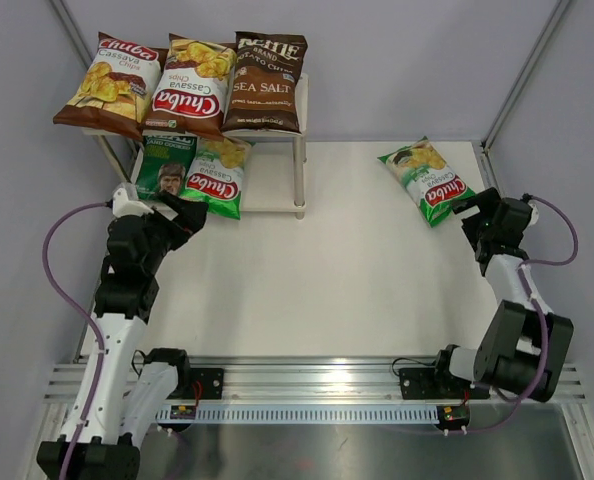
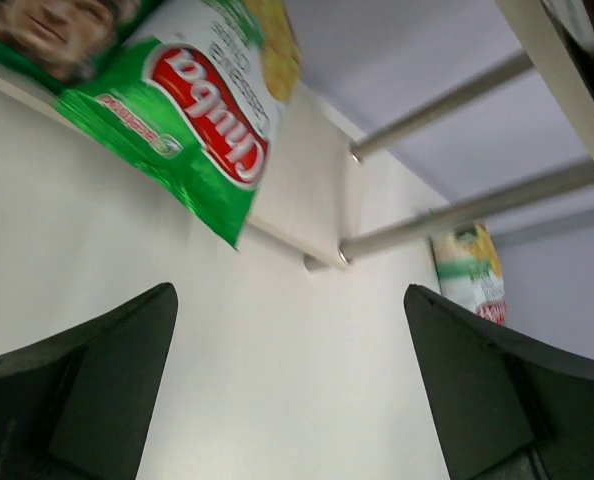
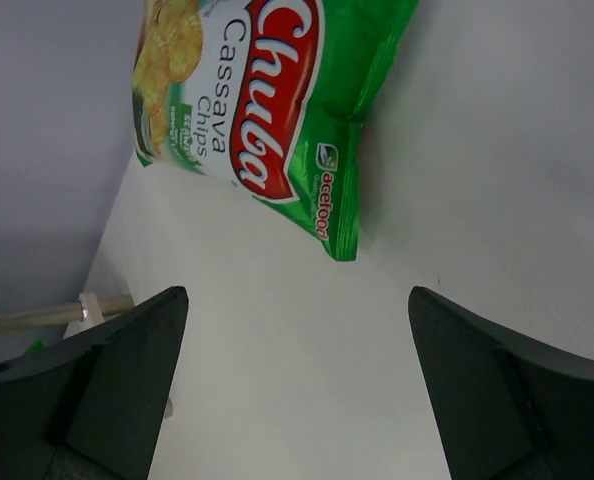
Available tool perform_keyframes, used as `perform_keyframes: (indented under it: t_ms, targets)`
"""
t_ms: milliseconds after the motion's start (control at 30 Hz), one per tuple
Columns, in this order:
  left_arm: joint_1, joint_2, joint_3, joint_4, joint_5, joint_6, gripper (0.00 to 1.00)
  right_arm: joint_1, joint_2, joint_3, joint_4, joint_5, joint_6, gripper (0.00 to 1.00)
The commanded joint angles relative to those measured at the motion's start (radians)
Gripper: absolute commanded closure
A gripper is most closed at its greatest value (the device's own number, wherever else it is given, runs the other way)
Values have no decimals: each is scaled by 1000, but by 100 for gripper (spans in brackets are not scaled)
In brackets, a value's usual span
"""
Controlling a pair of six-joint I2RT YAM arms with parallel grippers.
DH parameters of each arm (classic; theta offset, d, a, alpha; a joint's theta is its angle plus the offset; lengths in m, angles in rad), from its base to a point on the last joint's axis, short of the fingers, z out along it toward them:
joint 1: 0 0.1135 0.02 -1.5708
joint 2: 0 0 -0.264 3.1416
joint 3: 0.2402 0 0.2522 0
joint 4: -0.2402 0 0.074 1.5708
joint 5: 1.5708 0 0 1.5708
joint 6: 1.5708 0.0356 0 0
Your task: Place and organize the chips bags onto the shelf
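The shelf stands at the back left. Its top board holds two brown Chuba bags and the dark Kettle Sea Salt bag. Its lower board holds the dark green face bag and a green Chuba bag, which also shows in the left wrist view. A second green Chuba bag lies on the table at the back right, large in the right wrist view. My left gripper is open and empty before the lower board. My right gripper is open and empty just short of that bag.
The white table is walled by grey panels on the left, back and right. Metal shelf legs cross the left wrist view. A metal rail runs along the near edge.
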Motion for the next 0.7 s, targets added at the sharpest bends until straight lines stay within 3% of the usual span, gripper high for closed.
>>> perform_keyframes:
  t_ms: [0,200,533,667]
  targets:
    - [-82,-44,-25,-61,108,73,1,-82,110,-69,331,-211,146,1]
    - [-206,-91,-8,-171,176,165,1,-102,412,11,523,-319,171,1]
    - [-208,-122,9,-249,298,308,1,-110,771,124,808,-448,292,1]
    - [-208,-122,-3,-240,318,324,1,-110,877,198,825,-482,326,9]
